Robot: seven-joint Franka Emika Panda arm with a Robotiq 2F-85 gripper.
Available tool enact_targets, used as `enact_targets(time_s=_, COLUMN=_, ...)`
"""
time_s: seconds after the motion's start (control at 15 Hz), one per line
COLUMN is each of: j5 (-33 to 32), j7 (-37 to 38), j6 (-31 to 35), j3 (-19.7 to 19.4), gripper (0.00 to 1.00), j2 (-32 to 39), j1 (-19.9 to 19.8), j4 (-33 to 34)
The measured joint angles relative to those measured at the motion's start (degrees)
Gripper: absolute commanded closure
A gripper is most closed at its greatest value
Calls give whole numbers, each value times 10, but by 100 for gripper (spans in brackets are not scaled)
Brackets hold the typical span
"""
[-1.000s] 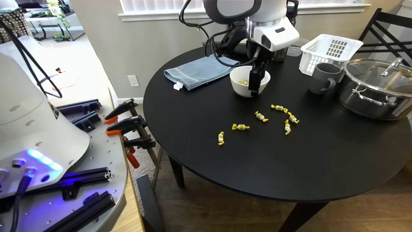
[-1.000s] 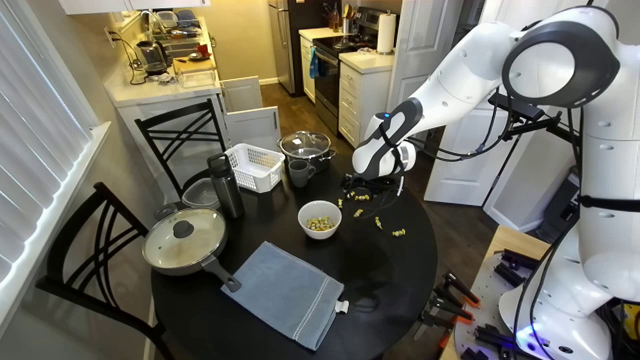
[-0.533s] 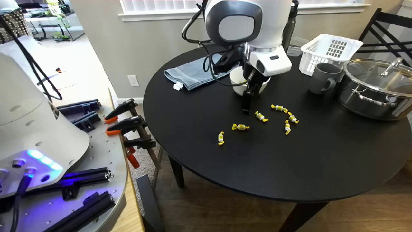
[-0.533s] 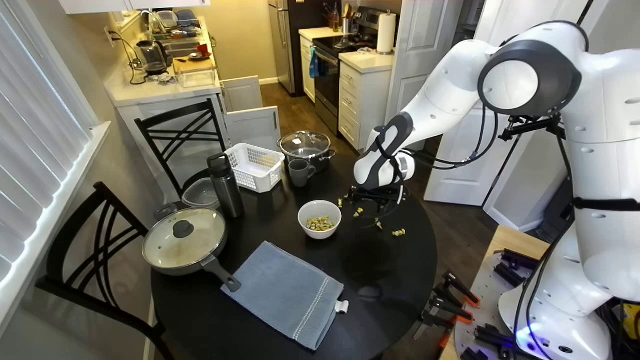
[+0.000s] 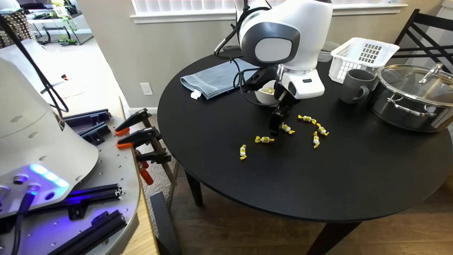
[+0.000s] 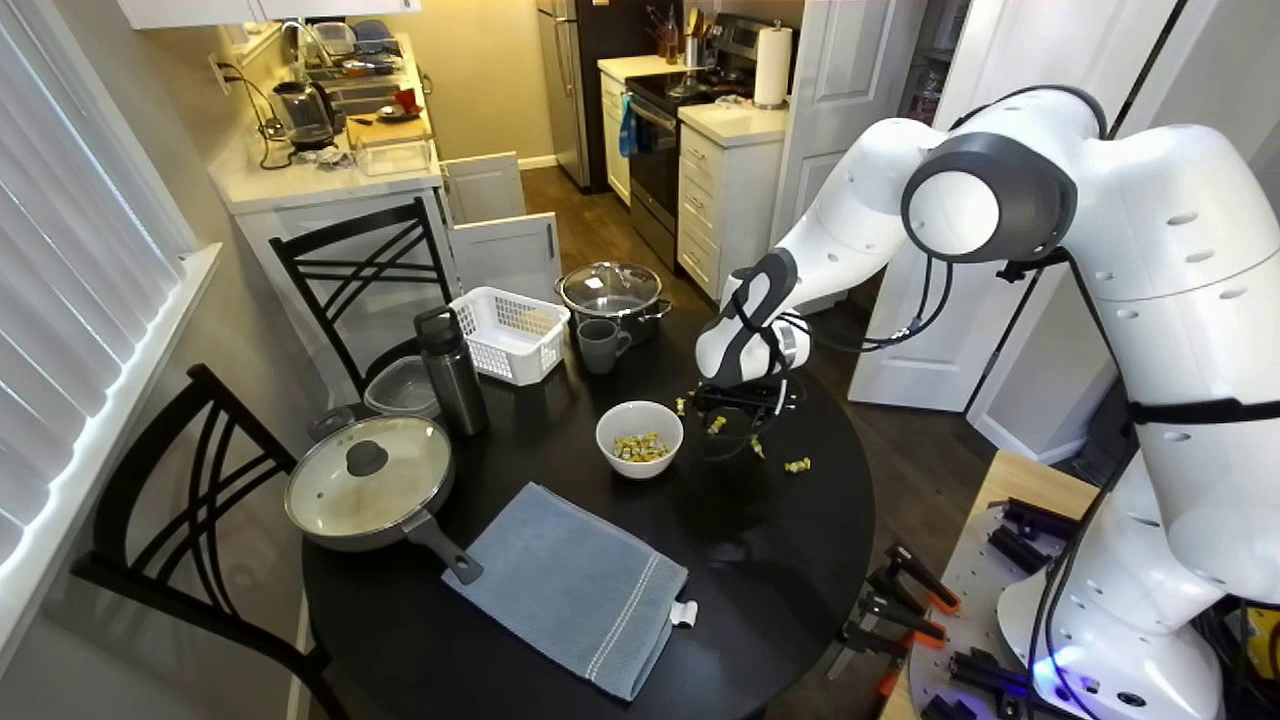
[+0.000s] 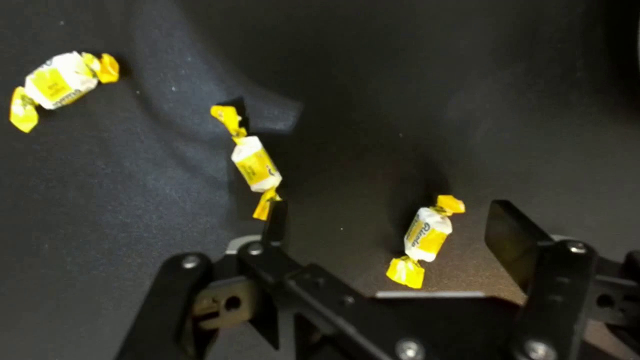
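Wrist view: the claw [image 7: 390, 220] is released, its jaws spread wide. A candy [image 7: 428, 235] lies in the gap between the fingers [image 7: 515, 240], apart from both and closer to the one at the view's right. A second candy [image 7: 256, 164] lies just outside the opposite finger, one twisted end right beside its tip; whether they touch I cannot tell. A third candy [image 7: 64, 81] is farther out on that same side. In an exterior view the claw is low over the table [image 5: 318, 184], and a candy trio [image 5: 321, 129] lies close together near it, on the side toward the pot [image 5: 414, 109]. Near the claw, toward the window [image 5: 184, 6], sits a white bowl [image 6: 640, 414] with more candies [image 6: 640, 448] inside. Past the bowl from the claw, a folded towel [image 6: 580, 590] lies flat, the handle of a lidded pan [image 6: 380, 490] reaching its corner. Well apart from the claw stand a mug [image 6: 598, 347] close to the pot, a basket [image 6: 512, 340] next to the mug, then a bottle [image 6: 455, 370] and a clear tub [image 6: 402, 388].
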Motion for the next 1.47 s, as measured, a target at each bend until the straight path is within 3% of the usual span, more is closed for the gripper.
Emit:
enact_targets(time_s=0.13, j5=0, j7=14, j6=-19, j3=-6, gripper=3, j2=19, j1=0, j4=29)
enact_targets(time_s=0.2, j5=0, j7=21, j6=-30, j3=-9, gripper=27, j2=29, j1=0, j4=45)
enact_targets(time_s=0.33, j5=0, j7=32, j6=-46, j3=-14, gripper=30, j2=48, j1=0, j4=72)
enact_targets(time_s=1.0, j5=-1, j7=43, j6=-75, j3=-17, gripper=97, j2=71, j1=-1, j4=126)
enact_targets(time_s=1.47, j5=-1, j7=43, j6=-74, j3=-17, gripper=100, j2=64, j1=-1, j4=134)
